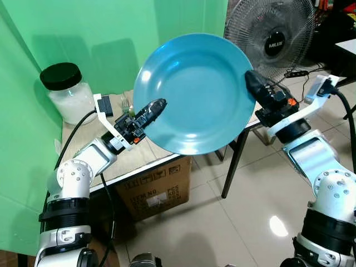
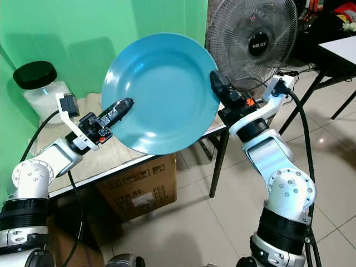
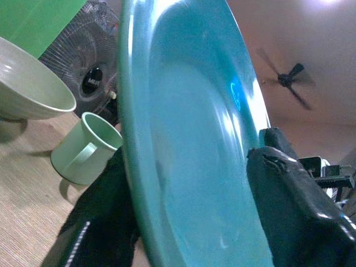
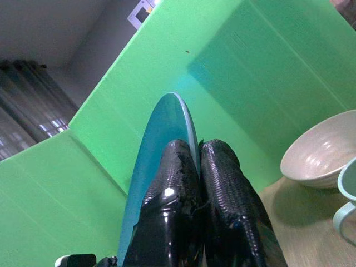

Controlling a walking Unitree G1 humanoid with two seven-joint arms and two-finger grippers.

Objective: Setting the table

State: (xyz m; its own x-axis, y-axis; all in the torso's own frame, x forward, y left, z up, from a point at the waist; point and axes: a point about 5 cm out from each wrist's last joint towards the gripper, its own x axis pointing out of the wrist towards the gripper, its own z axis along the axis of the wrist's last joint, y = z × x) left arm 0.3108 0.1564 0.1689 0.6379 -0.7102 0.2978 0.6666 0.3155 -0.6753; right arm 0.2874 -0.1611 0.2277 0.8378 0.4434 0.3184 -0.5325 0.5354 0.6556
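Bright, even indoor light. A lamp's glare spots the floor tiles [image 1: 278, 225]. The jar [image 1: 68, 92] and plate [image 1: 194, 92] cast soft shadows on the green wall [image 1: 100, 33]. Wrist views are dimmer, their near fingers blurred.

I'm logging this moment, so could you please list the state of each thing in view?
Blue plate: lifted above the table, tilted on edge, gripped at one rim.
Left claw: open around the plate's rim.
Right claw: shut on the opposite rim.
Jar: upright, black lid on.
Green mug: upright, empty.
Bowl: upright.
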